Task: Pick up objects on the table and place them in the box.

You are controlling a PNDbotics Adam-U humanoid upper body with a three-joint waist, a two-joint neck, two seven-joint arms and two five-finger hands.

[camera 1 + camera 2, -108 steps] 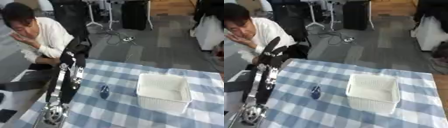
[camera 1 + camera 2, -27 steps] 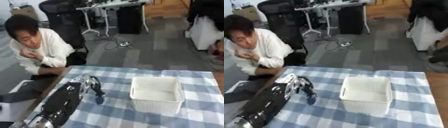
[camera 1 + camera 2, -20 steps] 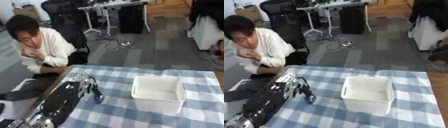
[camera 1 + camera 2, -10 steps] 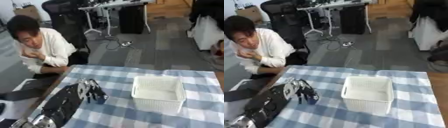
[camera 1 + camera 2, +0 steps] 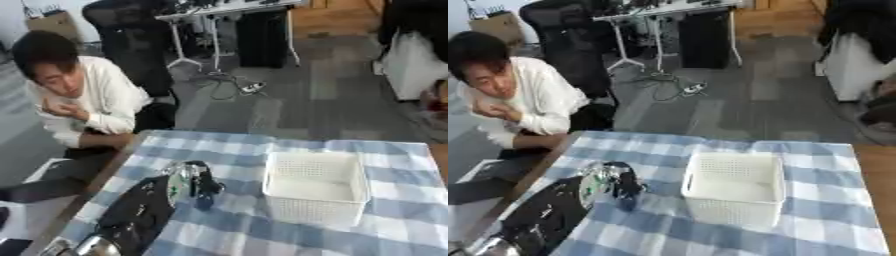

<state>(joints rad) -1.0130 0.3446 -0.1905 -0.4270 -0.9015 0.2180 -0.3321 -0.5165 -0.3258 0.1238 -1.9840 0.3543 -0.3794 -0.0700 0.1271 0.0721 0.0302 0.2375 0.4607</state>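
Observation:
My left arm comes in from the lower left, and my left hand point(image 5: 191, 179) hangs over the blue-and-white checked tablecloth point(image 5: 398, 235). Its fingers curl down around a small dark blue object point(image 5: 206, 201), which shows just below the fingertips; I cannot make out its shape. A white perforated basket point(image 5: 313, 214) stands to the right of the hand, a short gap away, and looks empty inside. My right hand shows in neither view.
The table's left edge point(image 5: 105, 175) runs close beside my left arm. Its far edge point(image 5: 289, 137) lies just behind the basket, with grey floor beyond. Bare cloth lies in front of the basket and to its right.
Since 5.4 s ago my left arm has come down from upright, and its hand has lowered onto the dark blue object. Over the last second the fingers have curled closer around it. The basket has not moved.

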